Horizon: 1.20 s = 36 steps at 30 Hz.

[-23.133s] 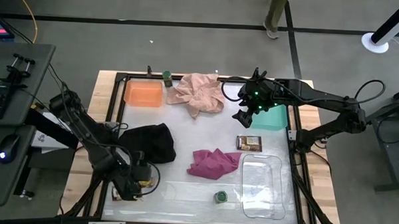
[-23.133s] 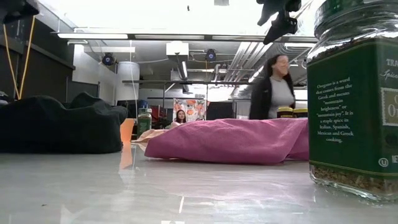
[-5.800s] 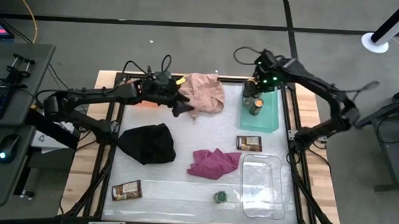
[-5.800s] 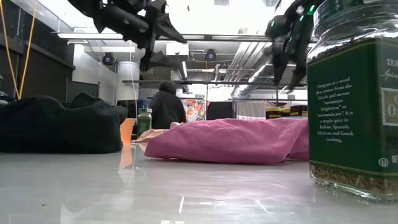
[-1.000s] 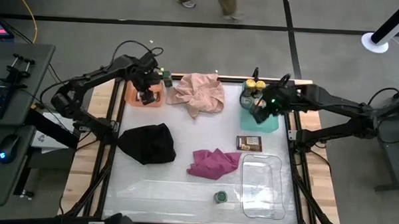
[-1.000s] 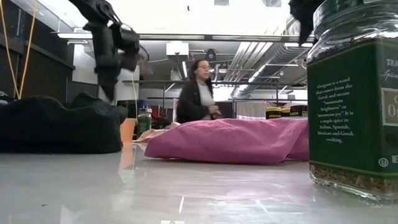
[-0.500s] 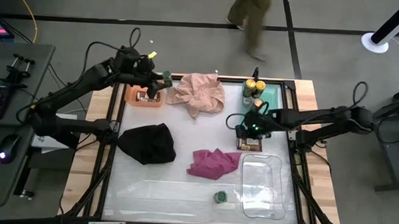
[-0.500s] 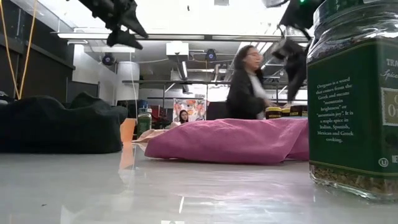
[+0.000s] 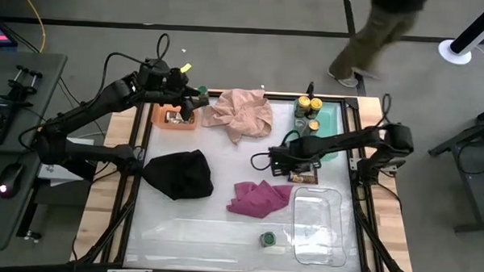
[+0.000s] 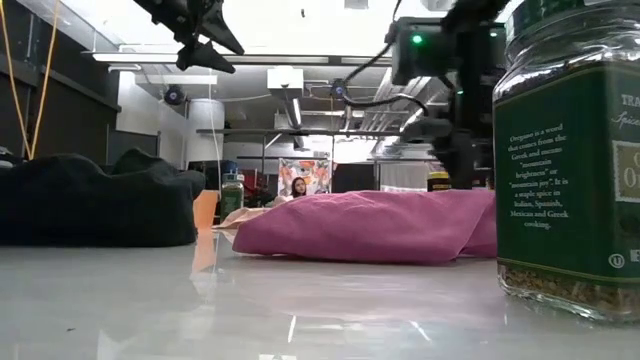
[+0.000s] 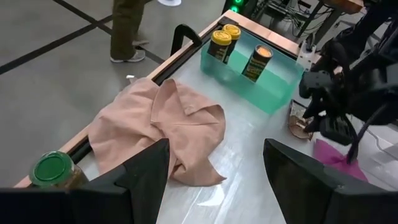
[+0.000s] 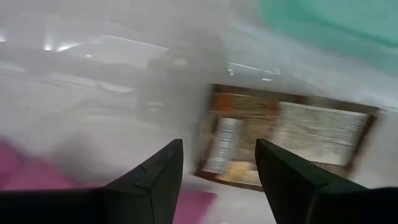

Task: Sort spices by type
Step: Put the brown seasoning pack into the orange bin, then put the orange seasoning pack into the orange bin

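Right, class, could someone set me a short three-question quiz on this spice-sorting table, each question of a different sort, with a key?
1. True or false: the teal tray holds three yellow-lidded jars.
2. Which thing lies just below the open right tool? A. black cloth B. brown packet C. clear tray
3. Fill in: the left tool hangs open and empty above the far edge of the ____ tray.

Key: 1 true; 2 B; 3 orange, meaning the orange tray.
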{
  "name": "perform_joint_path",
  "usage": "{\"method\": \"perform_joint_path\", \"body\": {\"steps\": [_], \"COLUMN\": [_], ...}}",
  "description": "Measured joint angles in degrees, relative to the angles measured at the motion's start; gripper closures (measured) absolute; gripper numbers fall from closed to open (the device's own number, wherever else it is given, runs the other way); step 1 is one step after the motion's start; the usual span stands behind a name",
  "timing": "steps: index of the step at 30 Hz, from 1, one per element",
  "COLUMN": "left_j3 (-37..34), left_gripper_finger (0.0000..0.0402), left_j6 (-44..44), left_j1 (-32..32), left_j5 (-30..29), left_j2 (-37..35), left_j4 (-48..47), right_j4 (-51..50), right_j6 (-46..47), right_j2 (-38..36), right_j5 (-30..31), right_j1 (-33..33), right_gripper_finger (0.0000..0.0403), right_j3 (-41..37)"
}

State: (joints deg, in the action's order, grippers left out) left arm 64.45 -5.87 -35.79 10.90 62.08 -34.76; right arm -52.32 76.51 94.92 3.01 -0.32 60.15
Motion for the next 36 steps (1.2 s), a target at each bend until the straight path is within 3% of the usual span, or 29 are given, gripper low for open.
{"method": "perform_joint_path", "body": {"steps": [13, 22, 26, 31, 36], "left_j3": [0.0, 0.0, 0.0, 0.0, 0.0], "left_gripper_finger": [0.0156, 0.0156, 0.0156, 0.0156, 0.0156], "left_j6": [2.1, 3.1, 3.1, 3.1, 3.1], "left_j1": [0.0, 0.0, 0.0, 0.0, 0.0], "left_j5": [0.0, 0.1, 0.1, 0.1, 0.1], "left_j2": [0.0, 0.0, 0.0, 0.0, 0.0], "left_j4": [0.0, 1.0, 1.8, 1.7, 1.7], "right_j4": [-2.7, -1.7, -0.7, -0.8, -1.0], "right_j6": [4.1, 5.1, 5.4, 6.3, 7.1], "right_j2": [3.8, 3.8, 3.8, 3.8, 3.8], "right_j5": [0.2, 0.6, 1.1, 1.3, 1.3], "right_j1": [0.0, 0.0, 0.0, 0.0, 0.0], "right_gripper_finger": [0.0214, 0.03, 0.032, 0.0315, 0.0283], "right_j3": [1.6, 1.6, 1.6, 1.6, 1.6]}}
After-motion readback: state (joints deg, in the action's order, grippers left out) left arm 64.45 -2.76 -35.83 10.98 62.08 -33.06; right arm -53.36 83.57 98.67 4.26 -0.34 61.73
